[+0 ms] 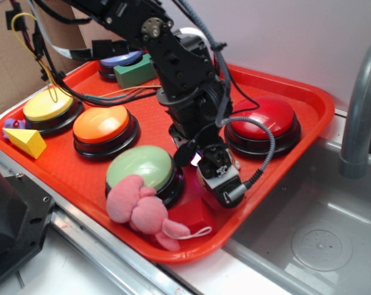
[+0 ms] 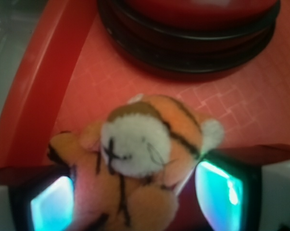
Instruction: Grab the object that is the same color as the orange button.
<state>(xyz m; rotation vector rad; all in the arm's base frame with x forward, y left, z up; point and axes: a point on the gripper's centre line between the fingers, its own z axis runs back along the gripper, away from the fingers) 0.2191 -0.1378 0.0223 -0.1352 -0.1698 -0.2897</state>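
The gripper (image 2: pixel 135 192) straddles the orange tiger plush (image 2: pixel 140 163) beside the red button (image 2: pixel 193 33) — fingers wide, not clamped; next, close and lift.

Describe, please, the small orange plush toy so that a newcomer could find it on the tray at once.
Start at the red tray and find the red-topped button near its sink-side rim. Just in front of it, between the gripper jaws, sits the orange plush toy. Unlike the pink plush toy, it has black stitched stripes and a whitish patch marked with a cross.
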